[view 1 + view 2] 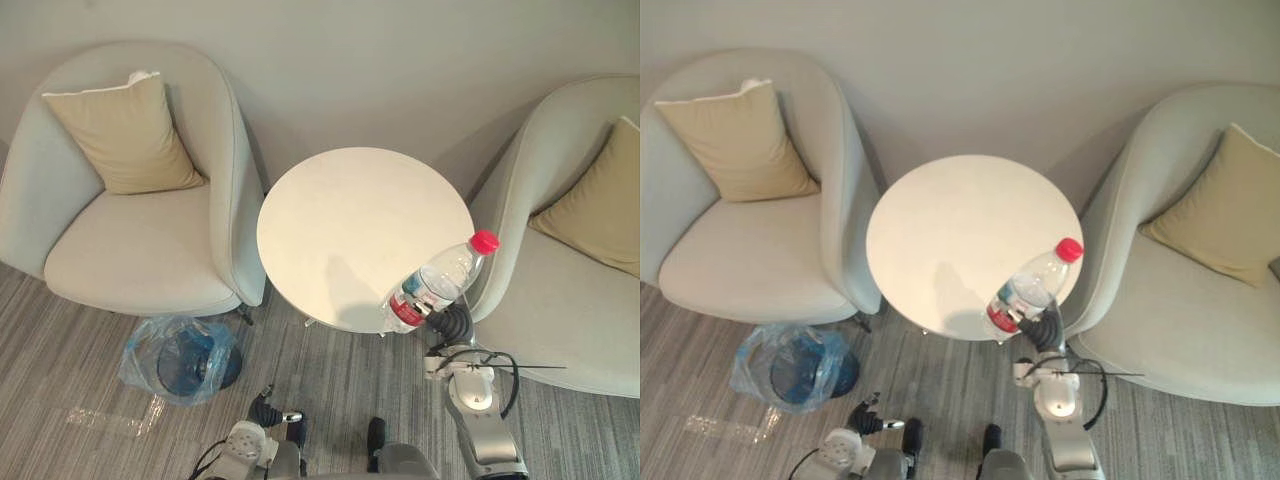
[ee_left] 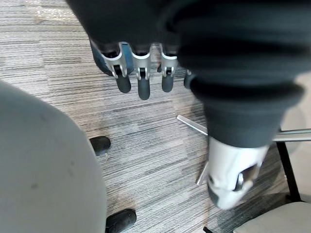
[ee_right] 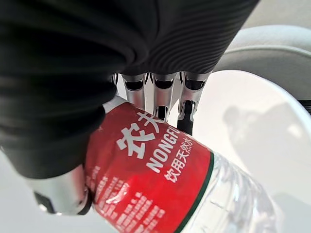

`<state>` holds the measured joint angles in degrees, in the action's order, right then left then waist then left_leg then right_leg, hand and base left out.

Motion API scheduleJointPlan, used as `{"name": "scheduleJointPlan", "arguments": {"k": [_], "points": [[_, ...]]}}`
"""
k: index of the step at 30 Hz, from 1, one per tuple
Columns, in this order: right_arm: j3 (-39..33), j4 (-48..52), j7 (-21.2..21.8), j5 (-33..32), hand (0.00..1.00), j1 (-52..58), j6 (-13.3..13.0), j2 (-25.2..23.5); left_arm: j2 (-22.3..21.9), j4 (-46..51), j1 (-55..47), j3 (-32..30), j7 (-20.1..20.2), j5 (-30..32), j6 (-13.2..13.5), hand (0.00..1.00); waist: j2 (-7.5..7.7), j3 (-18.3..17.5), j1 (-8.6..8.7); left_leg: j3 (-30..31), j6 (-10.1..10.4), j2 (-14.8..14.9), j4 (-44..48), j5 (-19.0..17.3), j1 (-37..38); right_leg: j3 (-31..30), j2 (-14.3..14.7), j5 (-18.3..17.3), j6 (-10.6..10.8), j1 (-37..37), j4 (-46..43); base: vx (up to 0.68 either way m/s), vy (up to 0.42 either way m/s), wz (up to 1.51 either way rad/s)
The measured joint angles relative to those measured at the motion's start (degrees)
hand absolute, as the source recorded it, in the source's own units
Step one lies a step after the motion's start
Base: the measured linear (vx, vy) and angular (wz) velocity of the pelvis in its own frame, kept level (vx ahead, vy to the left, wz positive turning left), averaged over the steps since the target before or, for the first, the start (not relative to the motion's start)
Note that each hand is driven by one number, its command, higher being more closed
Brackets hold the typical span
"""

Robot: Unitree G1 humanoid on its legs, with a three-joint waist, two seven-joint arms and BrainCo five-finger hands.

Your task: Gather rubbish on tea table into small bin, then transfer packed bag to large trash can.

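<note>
While my right hand is curled round the red-capped water bottle, tilted over the near edge of the round tea table, my left hand hangs slack and empty above the carpet, near the small bin with its blue bag.

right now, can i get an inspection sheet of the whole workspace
surface: round white tea table, only the held bottle at its near right edge
job's things: clear plastic bottle, red cap and label, tilted in the right hand; small bin lined with a blue bag, on the floor by the left armchair
clutter: clear plastic scrap on the floor beside the bin
hands: right hand curled round the bottle; left hand low over the floor, fingers relaxed, holding nothing
cables: black cables looped at my wrists
surroundings: right armchair; a tan cushion on each chair; grey striped carpet
</note>
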<state>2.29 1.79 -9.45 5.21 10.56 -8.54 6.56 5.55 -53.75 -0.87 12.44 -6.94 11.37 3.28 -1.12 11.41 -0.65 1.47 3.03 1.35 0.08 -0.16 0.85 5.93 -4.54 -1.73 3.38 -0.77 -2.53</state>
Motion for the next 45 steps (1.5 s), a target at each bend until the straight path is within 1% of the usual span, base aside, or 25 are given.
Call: {"name": "scheduleJointPlan", "arguments": {"k": [6, 12, 17, 18, 20, 22, 23, 24, 25, 26, 27, 28, 29, 30, 31, 32, 33, 34, 36, 38, 39, 40, 41, 43, 45], "points": [[-0.1, 0.0, 0.6, 2.0, 1.00, 4.4, 0.1, 0.0, 0.0, -1.2, -0.5, 0.0, 0.7, 0.9, -0.2, 0.00, -0.30, -1.7, 0.76, -1.6, 0.2, 0.5, 0.1, -0.5, 1.7, -1.6, 0.5, 0.9, -0.2, -1.4, 1.2, -0.04, -0.002, -0.18], [-0.2, 0.0, 0.5, 5.1, 1.00, 5.8, 0.1, 0.0, 0.0, -2.0, -0.6, 0.0, 0.9, 0.9, -0.2, 0.00, -0.55, -2.4, 0.85, -1.8, 0.6, 1.2, 0.2, -0.7, 3.4, -1.8, 1.2, 1.6, -0.5, -3.5, 2.6, -0.03, -0.026, -0.03], [-1.1, -0.5, 0.1, 6.2, 1.00, 5.2, 0.1, 0.3, -0.3, -2.0, -0.8, 0.0, 0.9, 0.9, 0.0, 0.00, -1.77, -2.4, 0.68, -0.4, 0.9, 1.3, 1.1, -0.7, 3.1, -0.5, 1.4, 1.7, -0.7, -4.6, 2.8, -0.02, -0.023, 0.14], [-1.0, -0.7, -0.3, 6.5, 1.00, 4.5, 0.1, 0.8, -0.4, -2.0, -0.8, -0.1, 0.9, 0.9, 0.2, 0.00, -2.52, -1.8, 0.61, -0.2, 1.0, 1.3, 1.5, -0.7, 3.0, -0.3, 1.4, 1.7, -0.7, -4.8, 2.6, -0.03, -0.012, 0.06], [-1.0, -2.3, -0.9, 7.4, 1.00, 1.2, 0.1, 1.8, -0.6, -1.5, -0.8, 0.0, 0.9, 0.9, 0.3, 0.00, -3.73, -1.4, 0.64, -0.5, 1.6, 1.6, 4.8, -1.0, -0.2, 0.0, 1.5, 1.5, -1.0, -2.4, 0.3, -0.10, -0.022, 0.06], [-1.0, -4.4, -1.6, 7.8, 1.00, -1.9, 0.1, 2.8, -0.6, -1.0, -0.8, -0.1, 0.9, 0.9, 0.3, 0.00, -4.25, -1.3, 0.60, -0.2, 2.4, 1.7, 7.7, -0.5, -4.0, 0.6, 1.6, 1.1, -1.4, 0.7, -1.8, -0.11, -0.030, 0.26], [-1.1, -6.4, -2.1, 7.9, 1.00, -4.1, 0.3, 3.3, -0.5, -0.6, -0.8, 0.0, 0.9, 0.9, 0.3, 0.00, -4.05, -1.3, 0.56, 0.7, 5.3, 1.3, 6.8, 2.3, -5.8, 1.8, 1.0, 1.5, -2.1, 2.0, -1.8, -0.16, -0.044, 0.56], [-1.2, -7.6, -2.5, 7.9, 1.00, -5.7, 0.4, 3.3, -0.6, -0.3, -0.6, -0.1, 1.0, 0.9, 0.3, 0.00, -3.54, -1.0, 0.68, -0.8, 4.8, 1.5, 7.1, 2.0, -6.0, 4.6, -0.5, 2.5, -3.5, 3.0, -1.3, -0.17, -0.030, 0.56], [-1.5, -7.7, -2.5, 7.9, 1.00, -6.3, 0.7, 3.5, -0.7, -0.3, -0.2, -0.3, 1.0, 0.9, 0.3, 0.00, -3.37, -0.4, 0.53, -3.1, 2.8, 2.1, 12.5, -0.7, -7.0, 5.2, -0.7, 2.7, -3.7, 3.1, -1.5, -0.22, -0.051, 0.54], [-1.5, -7.8, -2.8, 7.9, 1.00, -6.7, 1.0, 4.5, -0.8, -0.3, -0.3, 0.0, 1.0, 1.3, 0.3, 0.00, -3.73, -0.6, 0.52, -8.4, 0.3, 4.2, 23.8, -6.9, -7.3, 6.7, -1.0, 2.7, -3.8, 3.1, -2.2, -0.22, -0.019, 0.54], [-1.4, -7.7, -3.0, 7.9, 1.00, -6.9, 1.0, 4.9, -1.1, -0.5, -0.6, 0.1, 1.1, 2.2, 0.2, 0.00, -4.00, -0.8, 1.13, -11.8, 0.8, 5.9, 27.3, -9.5, -4.9, 8.3, -1.4, 2.8, -3.9, 3.1, -2.5, -0.20, -0.002, 0.60], [-1.6, -7.7, -3.0, 8.1, 1.00, -6.9, 1.0, 5.0, -1.3, -0.5, -0.7, 0.0, 1.1, 2.4, 0.2, 0.00, -4.07, -0.9, 1.39, -12.8, 1.2, 6.3, 27.2, -10.0, -3.7, 9.1, -1.7, 2.9, -3.9, 3.1, -2.7, -0.16, 0.106, 0.93], [-2.8, -7.7, -3.5, 8.3, 1.00, -6.9, 1.0, 5.3, -1.7, -0.5, -0.7, 0.5, 1.0, 3.0, 0.2, 0.00, -4.15, -1.0, 2.70, -14.0, 2.4, 7.1, 25.6, -11.1, -1.3, 12.0, -2.9, 3.1, -3.6, 4.1, -3.5, -0.17, 0.165, 1.26], [-4.2, -7.7, -4.2, 8.3, 1.00, -7.0, 1.2, 5.3, -2.2, -0.5, -0.5, 1.7, 1.0, 3.7, 0.1, 0.00, -4.57, -1.2, 3.87, -14.4, 3.7, 7.3, 20.3, -12.1, 0.6, 14.5, -3.6, 4.0, -2.9, 5.3, -3.7, -0.19, 0.190, 1.27], [-4.5, -7.7, -4.3, 8.3, 1.00, -7.1, 1.2, 5.3, -2.3, -0.5, -0.3, 2.2, 1.0, 3.8, 0.1, 0.00, -4.93, -1.4, 4.03, -14.4, 4.1, 7.4, 17.8, -12.3, 1.2, 15.2, -3.7, 4.3, -2.7, 5.8, -3.7, -0.22, 0.220, 1.17], [-5.7, -8.5, -4.8, 8.4, 1.00, -7.4, 1.5, 4.8, -2.3, -0.6, 0.2, 3.0, 1.1, 4.2, 0.0, 0.00, -4.62, -1.0, 4.18, -14.9, 4.0, 6.2, 10.0, -11.9, 2.3, 16.4, -4.0, 5.7, -1.6, 7.1, -3.3, -0.22, 0.200, 0.73], [-5.1, -10.6, -5.0, 8.4, 1.00, -8.1, 1.9, 3.3, -1.6, -0.2, -0.1, 2.7, 1.1, 3.8, -0.1, 0.00, -2.42, -0.4, 3.43, -14.8, 3.3, 4.4, 8.3, -10.1, 2.7, 16.3, -5.5, 6.8, -1.0, 6.9, -2.8, -0.23, 0.179, 0.63], [-4.6, -11.6, -5.0, 8.4, 1.00, -8.1, 2.0, 2.6, -1.4, 0.0, -0.1, 2.3, 0.9, 3.7, -0.2, 0.00, -1.62, -0.4, 3.02, -14.6, 2.8, 3.6, 8.2, -9.7, 2.9, 16.2, -6.3, 7.0, -0.7, 6.7, -2.8, -0.21, 0.133, 0.16], [-1.6, -13.0, -4.9, 8.5, 1.00, -8.2, 2.5, 1.6, -1.2, 0.2, -0.8, 2.0, 0.6, 3.7, -0.2, 0.00, -1.20, -0.7, 2.35, -14.6, 1.9, 2.1, 8.3, -9.9, 3.2, 14.8, -7.7, 7.3, 0.0, 6.4, -3.5, -0.22, 0.110, -0.07], [-0.8, -13.2, -4.7, 8.5, 1.00, -8.2, 2.5, 0.2, -0.9, 0.2, -1.2, 0.9, 0.5, 3.8, -0.2, 0.00, -1.46, -0.7, 2.51, -13.8, 1.0, 1.0, 8.3, -10.4, 3.2, 13.7, -8.7, 6.2, 0.7, 6.8, -4.8, -0.14, 0.059, 0.17], [-1.0, -14.3, -4.6, 8.5, 1.00, -7.9, 2.6, -0.5, -0.9, 0.1, -1.7, -0.2, 0.5, 3.6, -0.2, 0.00, -1.54, -0.5, 3.65, -12.1, 0.7, 0.6, 8.3, -10.3, 3.1, 10.5, -8.2, 3.7, 1.6, 6.9, -6.7, -0.09, -0.013, 0.52], [-1.2, -14.5, -4.5, 8.5, 1.00, -7.5, 2.6, -0.5, -0.8, 0.1, -1.8, -0.3, 0.4, 3.6, -0.2, 0.00, -1.36, -0.3, 3.85, -11.3, 0.7, 0.5, 8.3, -10.3, 3.1, 8.8, -7.8, 2.6, 2.0, 6.9, -7.5, -0.05, -0.080, 0.98], [-2.3, -14.7, -4.4, 8.5, 1.00, -5.3, 3.0, -0.5, -0.9, 0.0, -2.0, -0.8, 0.4, 3.4, -0.2, 0.00, -1.14, -0.2, 4.06, -8.4, 0.6, 0.1, 8.3, -10.2, 3.1, 2.1, -5.5, -1.2, 3.0, 7.0, -10.0, -0.01, -0.097, 0.95], [-3.1, -14.7, -4.2, 8.5, 1.00, -3.9, 3.2, -0.3, -0.9, -0.1, -2.1, -1.8, 0.4, 3.1, -0.2, 0.00, -0.83, -0.1, 4.26, -6.1, 0.4, -0.2, 8.3, -10.1, 2.8, -1.7, -3.9, -3.9, 3.4, 7.0, -12.0, 0.02, -0.092, 0.90], [-4.4, -14.6, -4.1, 8.5, 1.00, -2.0, 3.3, -0.3, -0.9, -0.5, -2.2, -2.5, 0.4, 3.1, -0.3, 0.00, -0.45, -0.8, 4.62, -0.8, 0.5, -1.3, 8.3, -8.6, 0.0, -7.0, -1.4, -8.4, 3.9, 8.7, -15.6, 0.07, -0.118, 1.06]]}}
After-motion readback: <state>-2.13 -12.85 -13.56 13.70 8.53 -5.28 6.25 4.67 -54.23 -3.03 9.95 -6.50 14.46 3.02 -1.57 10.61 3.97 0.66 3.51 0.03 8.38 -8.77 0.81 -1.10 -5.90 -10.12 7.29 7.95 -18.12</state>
